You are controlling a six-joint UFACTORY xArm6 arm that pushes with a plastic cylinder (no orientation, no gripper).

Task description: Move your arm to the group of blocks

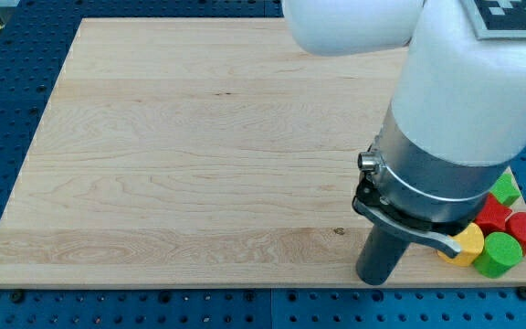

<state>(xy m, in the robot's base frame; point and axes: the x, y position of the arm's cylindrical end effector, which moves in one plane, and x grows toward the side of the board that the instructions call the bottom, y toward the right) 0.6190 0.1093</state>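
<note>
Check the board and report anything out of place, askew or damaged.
Nothing stands out. The blocks, red, green and yellow, sit bunched at the wooden board's bottom right corner, partly hidden by the arm. My tip rests just left of them.

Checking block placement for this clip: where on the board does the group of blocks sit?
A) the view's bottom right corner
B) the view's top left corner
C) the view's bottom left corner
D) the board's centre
A: the yellow block, green cylinder and red blocks cluster at the view's bottom right, just right of my tip.
</note>
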